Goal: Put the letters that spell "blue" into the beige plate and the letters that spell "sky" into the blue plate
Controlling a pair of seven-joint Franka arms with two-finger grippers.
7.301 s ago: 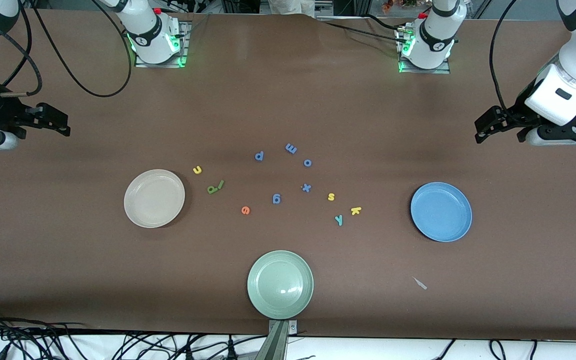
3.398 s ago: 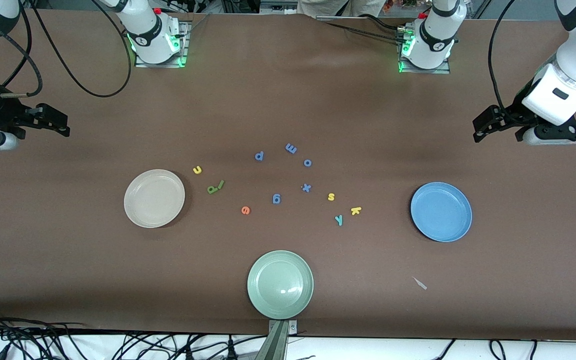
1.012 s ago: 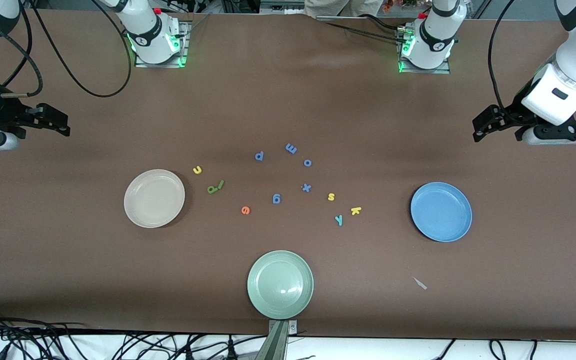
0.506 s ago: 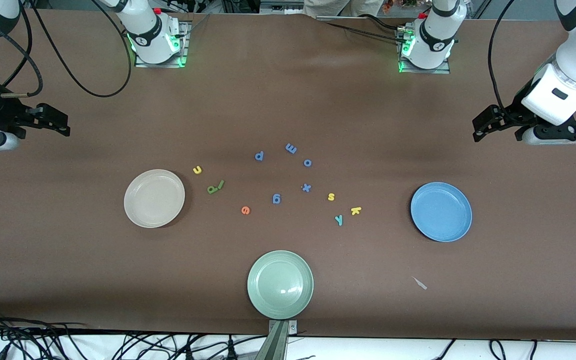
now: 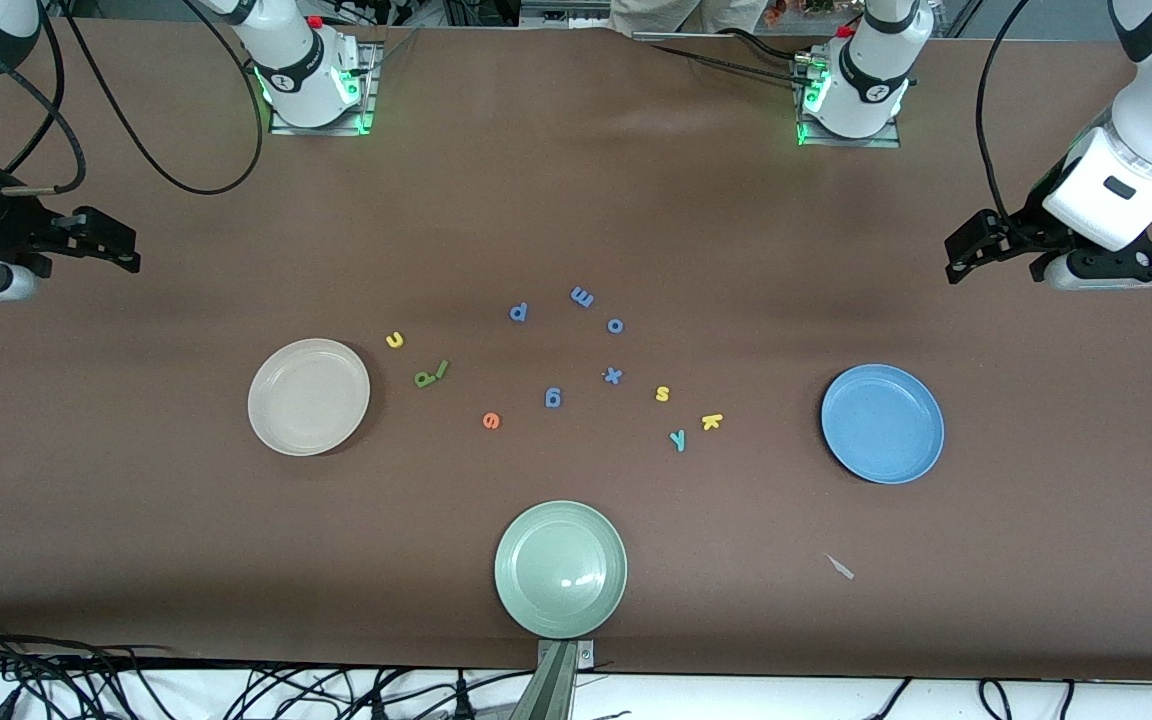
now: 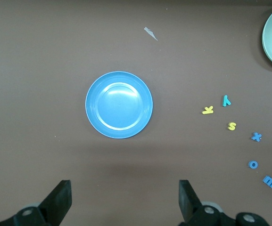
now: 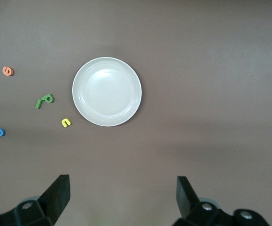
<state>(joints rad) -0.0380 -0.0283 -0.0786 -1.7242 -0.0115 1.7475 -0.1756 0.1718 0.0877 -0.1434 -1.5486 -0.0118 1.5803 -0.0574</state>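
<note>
Nothing is changing: left gripper [image 6: 121,200] and right gripper [image 7: 121,197] are still waiting wide open, holding nothing; letters untouched, sorting unstarted.

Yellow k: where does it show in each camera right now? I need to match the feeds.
Front view: the yellow k lies beside the teal y, toward the blue plate.
Left wrist view: the yellow k, between the blue plate and the teal y.
Right wrist view: not in it.
Shared landmark: the blue plate.
</note>
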